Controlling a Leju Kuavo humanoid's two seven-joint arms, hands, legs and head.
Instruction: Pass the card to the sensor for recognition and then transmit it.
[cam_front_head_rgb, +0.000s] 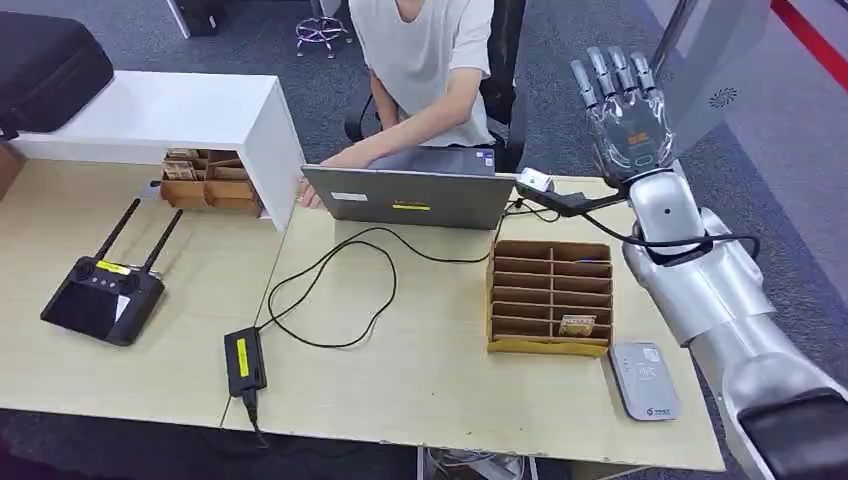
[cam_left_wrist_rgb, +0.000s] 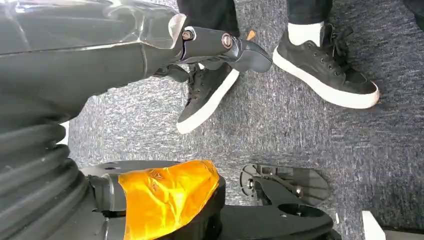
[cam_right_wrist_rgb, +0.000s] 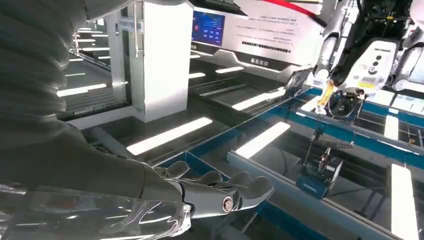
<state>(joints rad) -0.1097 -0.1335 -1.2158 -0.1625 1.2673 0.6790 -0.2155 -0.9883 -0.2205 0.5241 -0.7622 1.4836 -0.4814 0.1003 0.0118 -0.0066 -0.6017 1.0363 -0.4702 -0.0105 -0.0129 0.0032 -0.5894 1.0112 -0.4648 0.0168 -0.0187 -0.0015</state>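
At the near right edge of the bench (cam_front_head_rgb: 420, 400) lies the grey card reader (cam_front_head_rgb: 645, 380), flat, with nothing resting on its face. Just behind it stands the brown slotted card rack (cam_front_head_rgb: 550, 297). 1 card (cam_front_head_rgb: 577, 324) sits in a near slot on the rack's right side; the other slots look bare from the head view.

Beyond the rack, the right robot hand (cam_front_head_rgb: 622, 105) is raised high above the bench's far right corner, fingers straight, slightly spread and pointing up, with nothing in it. The right wrist view agrees: the fingers (cam_right_wrist_rgb: 235, 187) lie extended side by side, holding no card. The left robot hand (cam_left_wrist_rgb: 220, 47) hangs low over the grey carpet near a person's black shoes (cam_left_wrist_rgb: 325, 70); its fingers are open, and no card shows there.

Farther back, a person in a white shirt (cam_front_head_rgb: 425, 60) works at an open laptop (cam_front_head_rgb: 415, 195).

As a judgement, the scene fits 2 stages: the card waiting in the rack to be picked, scanned and handed over, or a card already given away and the arm lifted clear, with another left in the rack. The pictures do not settle which.
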